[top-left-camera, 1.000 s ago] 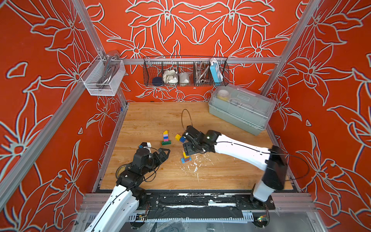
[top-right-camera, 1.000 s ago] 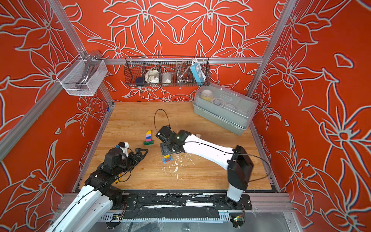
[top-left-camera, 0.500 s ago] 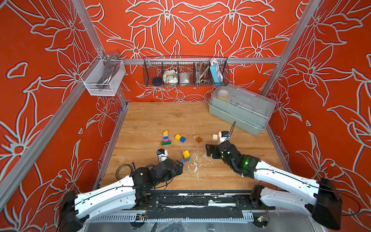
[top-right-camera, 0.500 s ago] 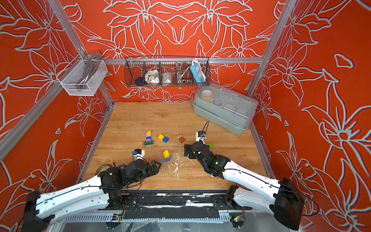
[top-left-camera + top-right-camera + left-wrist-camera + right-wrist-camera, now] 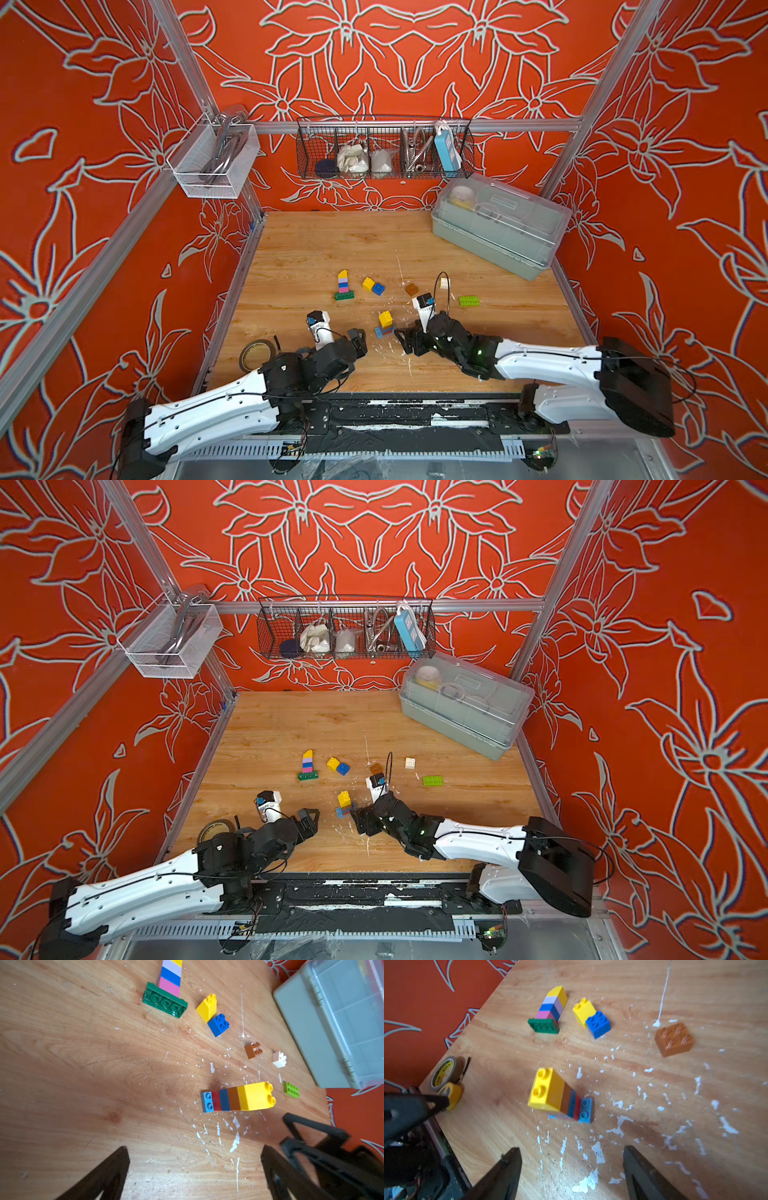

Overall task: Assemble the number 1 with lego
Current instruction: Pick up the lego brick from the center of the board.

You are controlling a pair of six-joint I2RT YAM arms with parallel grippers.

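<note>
The wooden bench [image 5: 316, 245] takes the whole floor of the red cell, and a grey storage box [image 5: 498, 232] with a clear lid sits at its far right corner. Both arms reach in from the near edge. The left gripper [image 5: 360, 340] is at the middle of the near side, and its fingers [image 5: 116, 1167] are spread wide with nothing between them. The right gripper [image 5: 404, 343] is just to the right of it, and its fingers [image 5: 639, 1169] are also released and carry nothing. A roll of tape [image 5: 254, 355] lies at the near left, beside the left arm. All the lego is on the bench and none of it is gripped. The blue-based stack [image 5: 385, 324] has a light blue plate, then red, blue, brown and yellow. It is just beyond the two grippers and between them, among white flecks [image 5: 618, 1122]. The green-based stack [image 5: 343, 284] has a dark green plate, then pink, blue, lilac and yellow, and it is farther and to the left. To its right a yellow brick [image 5: 368, 284] touches a blue brick [image 5: 378, 289]. Further right, apart from each other, are a brown brick [image 5: 411, 289], a white brick [image 5: 444, 283] and a lime plate [image 5: 469, 300].
</note>
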